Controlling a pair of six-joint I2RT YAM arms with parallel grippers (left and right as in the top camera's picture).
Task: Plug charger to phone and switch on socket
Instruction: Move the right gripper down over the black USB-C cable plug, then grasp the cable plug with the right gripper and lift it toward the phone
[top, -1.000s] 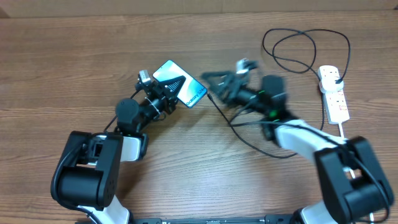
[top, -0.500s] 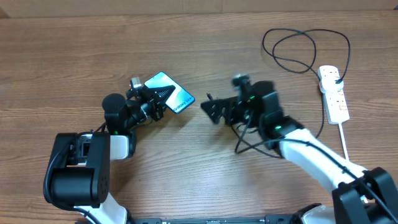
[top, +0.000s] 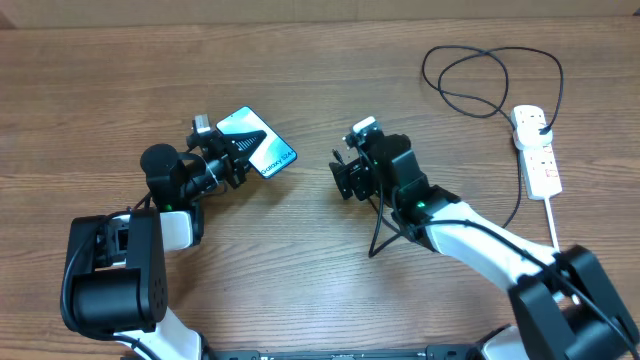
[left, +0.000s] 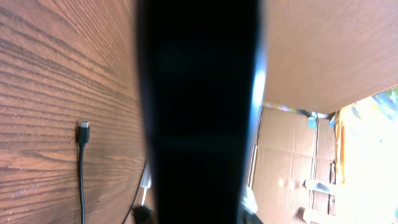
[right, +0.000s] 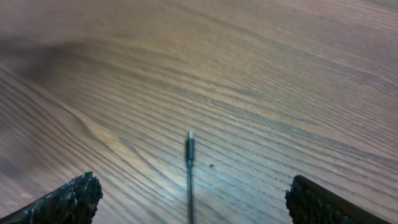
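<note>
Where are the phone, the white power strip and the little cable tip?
phone (top: 268, 152): overhead view, on its lit blue screen.
power strip (top: 538, 152): overhead view, mid-body.
cable tip (right: 190, 149): right wrist view, on the connector.

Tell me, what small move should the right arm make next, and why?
Probably lower the right tool and close on the charger's connector: it lies on the table between the open fingers, ungrasped, while the left tool holds the phone.

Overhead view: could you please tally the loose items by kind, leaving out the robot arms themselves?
Phone: 1
Charger cable: 1
Power strip: 1
Total: 3
</note>
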